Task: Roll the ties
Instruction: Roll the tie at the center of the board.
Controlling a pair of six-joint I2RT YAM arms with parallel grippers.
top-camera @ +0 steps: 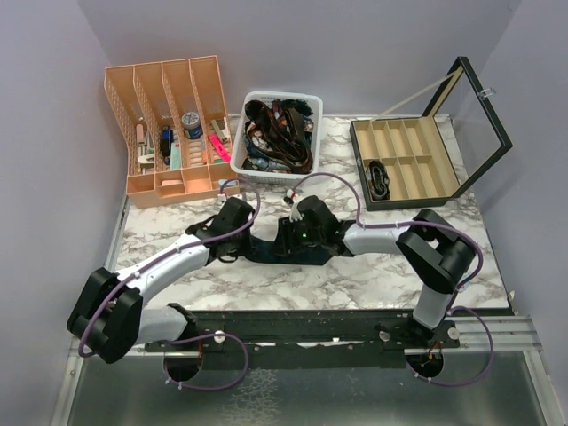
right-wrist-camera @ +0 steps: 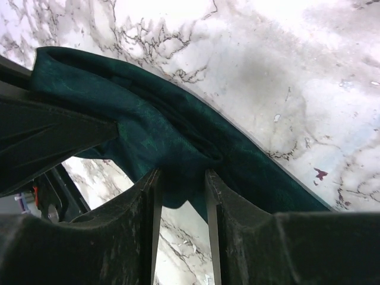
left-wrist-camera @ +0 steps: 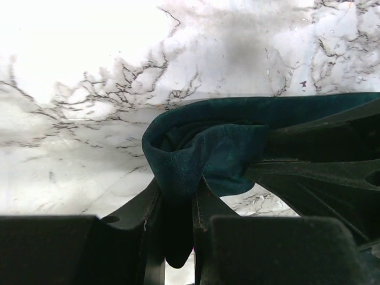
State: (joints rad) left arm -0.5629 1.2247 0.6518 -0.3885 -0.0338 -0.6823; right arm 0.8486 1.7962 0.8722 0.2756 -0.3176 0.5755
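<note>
**Both arms meeting over the teal tie at mid-table**

From the top camera, you are looking at a white marbled table [top-camera: 373, 275] that is sitting between plain lilac walls [top-camera: 53, 133]. A peach organizer [top-camera: 169, 115], a white basket [top-camera: 266, 176] of tangled ties and an open-lidded case [top-camera: 417, 177] are standing along the far edge. Your left gripper [top-camera: 256, 241] and right gripper [top-camera: 288, 241] are converging on the dark teal tie [top-camera: 266, 253], which is lying bunched near the table's middle.

In the left wrist view, the tie [left-wrist-camera: 208, 154] is curling into a loose fold on the marble, and your left fingers [left-wrist-camera: 148, 225] are pinching its fabric tightly.

In the right wrist view, the tie [right-wrist-camera: 166, 130] is draping down between your right fingers [right-wrist-camera: 142, 214]. You cannot tell whether they are pressing it or standing slack.
</note>
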